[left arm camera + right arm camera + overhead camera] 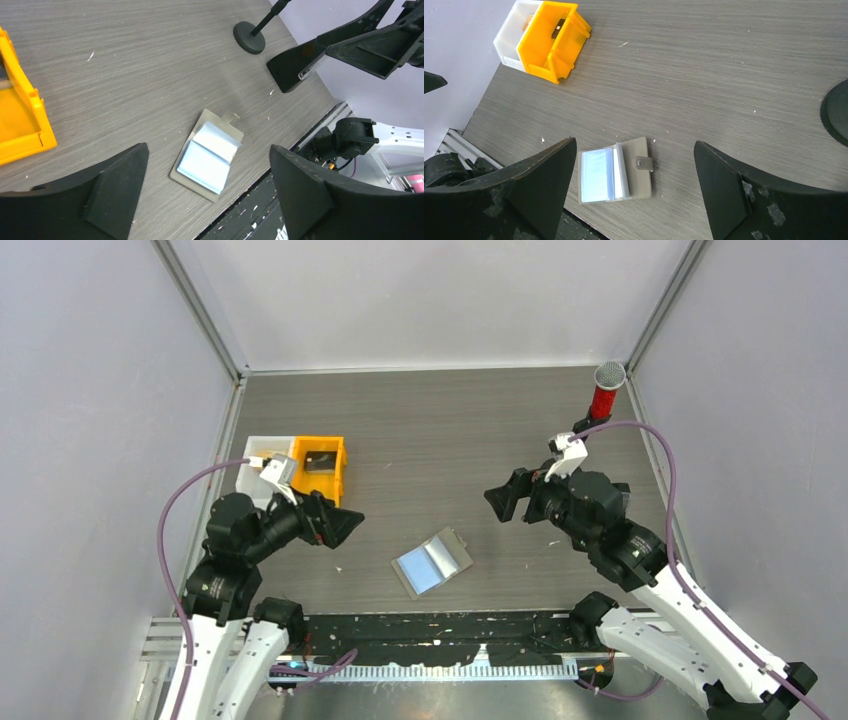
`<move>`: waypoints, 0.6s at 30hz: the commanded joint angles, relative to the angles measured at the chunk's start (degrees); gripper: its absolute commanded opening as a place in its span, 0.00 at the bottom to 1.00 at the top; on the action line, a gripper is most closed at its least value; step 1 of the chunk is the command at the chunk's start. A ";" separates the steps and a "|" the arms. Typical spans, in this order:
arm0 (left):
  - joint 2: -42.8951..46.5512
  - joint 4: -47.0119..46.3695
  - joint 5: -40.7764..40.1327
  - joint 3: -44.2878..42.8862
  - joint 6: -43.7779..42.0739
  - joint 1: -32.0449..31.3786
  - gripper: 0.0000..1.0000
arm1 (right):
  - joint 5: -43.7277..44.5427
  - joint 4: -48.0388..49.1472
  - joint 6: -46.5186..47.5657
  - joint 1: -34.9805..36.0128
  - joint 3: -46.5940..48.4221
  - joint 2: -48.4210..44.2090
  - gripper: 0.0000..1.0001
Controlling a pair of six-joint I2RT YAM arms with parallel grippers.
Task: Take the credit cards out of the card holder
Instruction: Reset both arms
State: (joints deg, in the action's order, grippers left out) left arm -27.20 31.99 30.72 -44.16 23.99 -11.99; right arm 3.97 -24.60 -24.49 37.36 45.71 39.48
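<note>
The card holder lies open and flat on the table near the front edge, between the two arms. Its grey-brown cover with a snap tab shows in the right wrist view and in the left wrist view. Its light blue clear sleeves look empty, also seen in both wrist views. My left gripper is open and empty, above the table to the left of the holder. My right gripper is open and empty, up and to the right of it.
An orange bin and a white bin stand together at the left behind my left arm. A red stand with a grey head stands at the back right on a black round base. The black front rail runs just below the holder.
</note>
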 commanded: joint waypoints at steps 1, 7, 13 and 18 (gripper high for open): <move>1.36 -1.44 -0.38 1.83 0.04 -0.12 0.99 | 1.78 2.16 -1.55 -0.16 -1.54 -1.40 0.95; 3.15 -0.89 1.08 2.62 0.02 -0.05 0.99 | 2.57 2.21 -3.16 -0.19 -3.22 -3.79 0.95; 4.06 -2.08 2.70 3.32 2.33 -0.06 0.99 | 3.46 2.31 -5.01 -0.19 -4.90 -5.98 0.95; 4.52 -3.41 3.28 3.49 3.86 -0.05 0.99 | 3.49 2.46 -5.55 -0.14 -5.22 -6.82 0.95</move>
State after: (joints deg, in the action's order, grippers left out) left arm -23.35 31.97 32.23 -40.73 26.13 -11.99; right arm 6.15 -24.47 -28.77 37.36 40.47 33.32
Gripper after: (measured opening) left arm 0.993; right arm 0.955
